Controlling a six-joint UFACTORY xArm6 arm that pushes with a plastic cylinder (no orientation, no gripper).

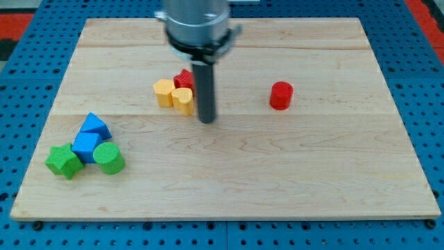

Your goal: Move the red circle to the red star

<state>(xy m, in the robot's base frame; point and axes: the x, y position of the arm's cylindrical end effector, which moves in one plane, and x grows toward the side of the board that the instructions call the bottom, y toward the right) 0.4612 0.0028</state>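
The wooden board (229,180) filled most of the view, lying on a blue pegboard (21,21), and the arm's grey housing (196,24) hung over its upper middle. From it the dark rod ran straight down, and the tip (207,121) sat on the wood just to the view's right of a small huddle of blocks. There was no hand to open or close here, only that bare rod, holding nothing and free of every block as far as the view showed.

Down at the view's lower left a second cluster sat packed together: a blue triangle-like block (95,126), a blue cube-like block (85,146), a green star (64,161) and a green cylinder (109,157). They were well apart from the action, and nothing suggested they mattered to this job.

The huddle by the rod was the goal end: the red star (183,78), partly hidden behind the rod, with a yellow hexagon-like block (164,92) and a yellow heart (183,100) pressed against it on the view's left and bottom.

The red circle (281,95) stood alone, well off to the view's right. The tip stood between circle and star, which looked the wrong side for pushing; it would likely need to go round to the circle's far right and shove toward the view's left, staying clear of the yellow pair.
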